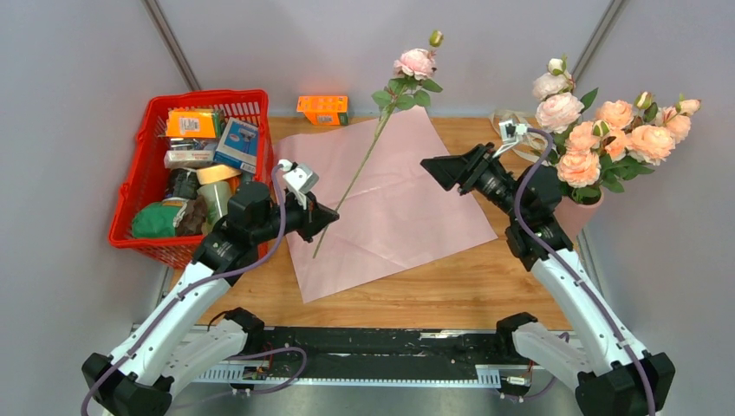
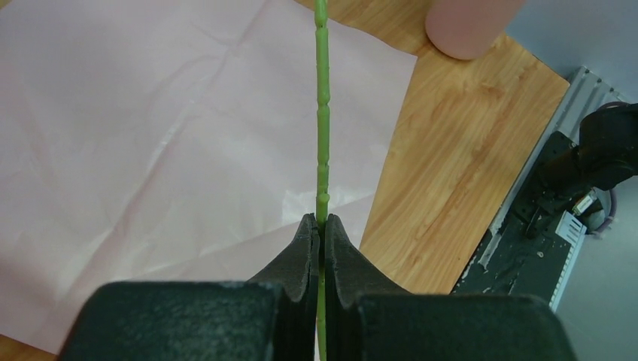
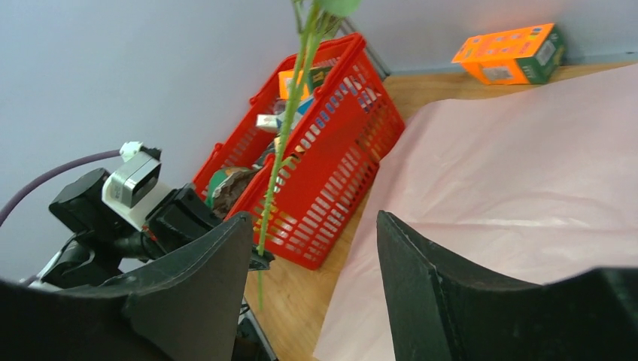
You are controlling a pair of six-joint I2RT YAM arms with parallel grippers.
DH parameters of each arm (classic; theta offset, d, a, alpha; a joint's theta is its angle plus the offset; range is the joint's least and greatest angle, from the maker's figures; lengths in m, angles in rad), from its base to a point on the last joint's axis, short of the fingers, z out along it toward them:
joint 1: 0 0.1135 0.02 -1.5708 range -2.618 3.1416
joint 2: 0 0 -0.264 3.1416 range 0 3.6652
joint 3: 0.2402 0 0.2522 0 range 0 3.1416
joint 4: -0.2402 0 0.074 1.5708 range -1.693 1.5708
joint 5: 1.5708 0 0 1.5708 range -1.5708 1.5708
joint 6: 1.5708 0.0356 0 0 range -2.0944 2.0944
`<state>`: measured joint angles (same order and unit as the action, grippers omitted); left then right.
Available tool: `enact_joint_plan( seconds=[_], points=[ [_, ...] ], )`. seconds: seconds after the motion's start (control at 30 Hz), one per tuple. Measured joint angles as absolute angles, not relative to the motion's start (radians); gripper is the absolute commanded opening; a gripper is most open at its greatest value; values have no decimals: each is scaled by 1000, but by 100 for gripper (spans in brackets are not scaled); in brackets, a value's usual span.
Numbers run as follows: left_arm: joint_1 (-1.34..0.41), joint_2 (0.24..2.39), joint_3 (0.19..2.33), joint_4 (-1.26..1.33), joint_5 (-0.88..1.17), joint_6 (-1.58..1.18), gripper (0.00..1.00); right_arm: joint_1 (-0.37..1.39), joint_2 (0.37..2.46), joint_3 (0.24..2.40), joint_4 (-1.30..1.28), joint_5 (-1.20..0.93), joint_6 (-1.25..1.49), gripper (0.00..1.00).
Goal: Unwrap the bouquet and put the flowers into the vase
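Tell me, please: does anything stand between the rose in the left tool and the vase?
Yes. The open right tool and its arm hang over the pink paper, between the held rose and the vase. The flowers already in the vase also crowd its mouth.

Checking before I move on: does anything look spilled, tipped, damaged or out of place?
Nothing spilled or broken. The left pincer is shut on one rose stem, slanting over the unfolded paper. Only oddity: an orange box lies alone outside the red basket.
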<state>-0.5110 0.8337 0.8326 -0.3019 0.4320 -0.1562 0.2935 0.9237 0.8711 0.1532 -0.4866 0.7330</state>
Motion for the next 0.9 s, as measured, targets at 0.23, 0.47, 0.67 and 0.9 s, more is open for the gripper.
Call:
enact_joint_plan(
  seconds=[0.23, 0.47, 0.67, 0.9],
  points=[
    [-511, 833, 833, -302, 452, -155, 0, 441, 1034, 895, 257, -418, 751, 63],
    [-511, 836, 833, -302, 495, -155, 0, 487, 1157, 966, 297, -355, 757, 57],
    [-511, 855, 833, -303, 524, -155, 0, 490, 1212, 1017, 339, -342, 759, 52],
    [-511, 870, 833, -303, 555, -154, 0, 490, 1249, 1041, 360, -328, 775, 45]
  ],
)
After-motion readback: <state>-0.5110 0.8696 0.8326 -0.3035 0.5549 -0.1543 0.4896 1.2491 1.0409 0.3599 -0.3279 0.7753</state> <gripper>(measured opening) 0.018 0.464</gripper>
